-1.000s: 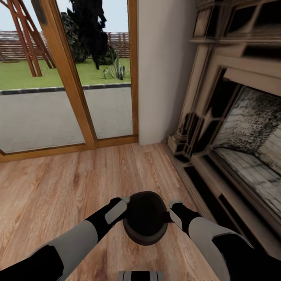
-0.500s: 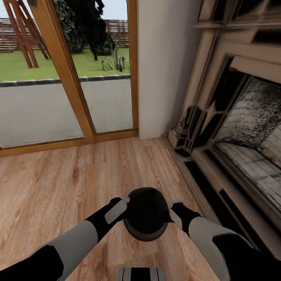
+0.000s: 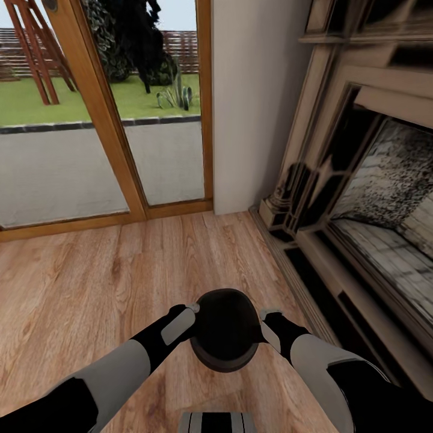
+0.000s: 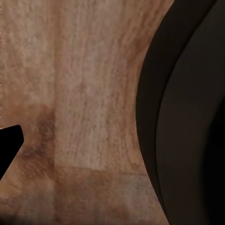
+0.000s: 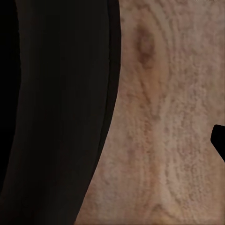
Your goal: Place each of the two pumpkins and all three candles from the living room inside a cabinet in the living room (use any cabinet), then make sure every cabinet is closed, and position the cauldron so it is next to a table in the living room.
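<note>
The black cauldron (image 3: 224, 337) hangs just above the wooden floor, low in the head view, between my two arms. My left gripper (image 3: 193, 310) presses on its left side and my right gripper (image 3: 265, 315) on its right side. Its dark wall (image 4: 187, 117) passes close in the left wrist view, where one black fingertip (image 4: 9, 145) stands apart from it over the floor. In the right wrist view the wall (image 5: 56, 93) looks the same, with a fingertip (image 5: 220, 140) well off it. The other fingers are hidden. Pumpkins, candles, cabinet and table are out of view.
A large stone fireplace (image 3: 361, 198) with a raised hearth runs along the right. Ahead stands a wood-framed glass door (image 3: 114, 120) onto a patio and lawn, with a white wall section (image 3: 252, 102) beside it. Wooden floor (image 3: 90, 282) stretches to the left.
A second ago the head view shifted a little, so the door and fireplace sit slightly differently. Both arms and the cauldron have kept the same pose.
</note>
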